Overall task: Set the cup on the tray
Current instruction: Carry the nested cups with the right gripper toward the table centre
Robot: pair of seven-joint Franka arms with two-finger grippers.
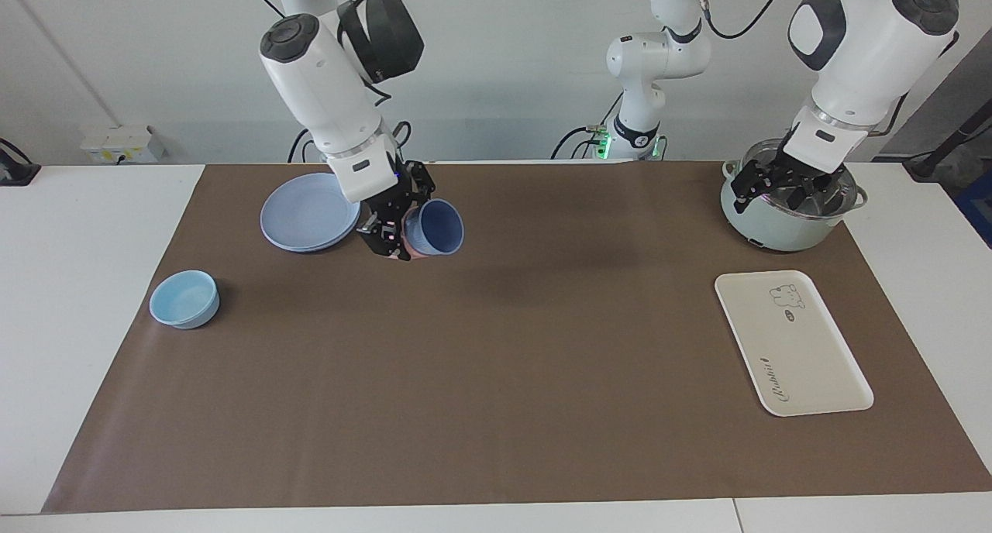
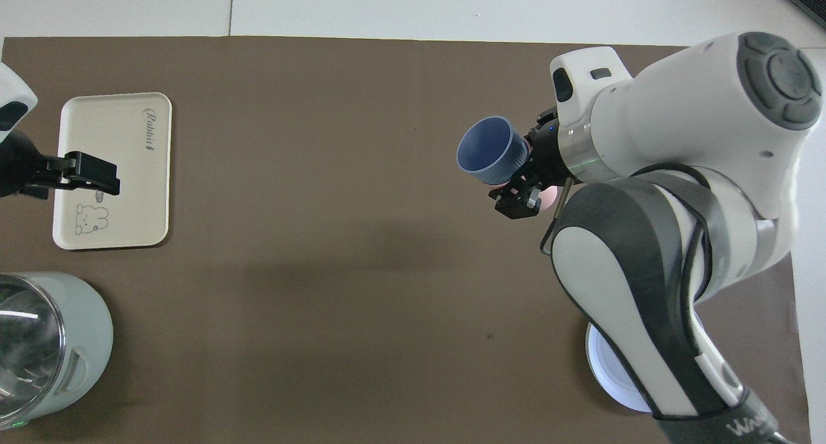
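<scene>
One small periwinkle-blue tapered plastic cup (image 1: 434, 227) hangs in your right gripper (image 1: 395, 235), fingers clamped on it over the brown mat, beside the round pale-blue plate (image 1: 308, 211). Its long axis is tipped well off upright, mouth turned toward the left arm's end of the table; you can see a bit of pink at its base (whether that is a second cup nested under it, you cannot tell). One flat cream-white rectangular tray (image 1: 806, 362) lies bare, well apart. Your left gripper (image 1: 783, 186) waits over the tray next to the one pale-green pot (image 1: 767, 227), fingers apart. One shallow light-blue bowl (image 1: 184, 299) holds nothing.
</scene>
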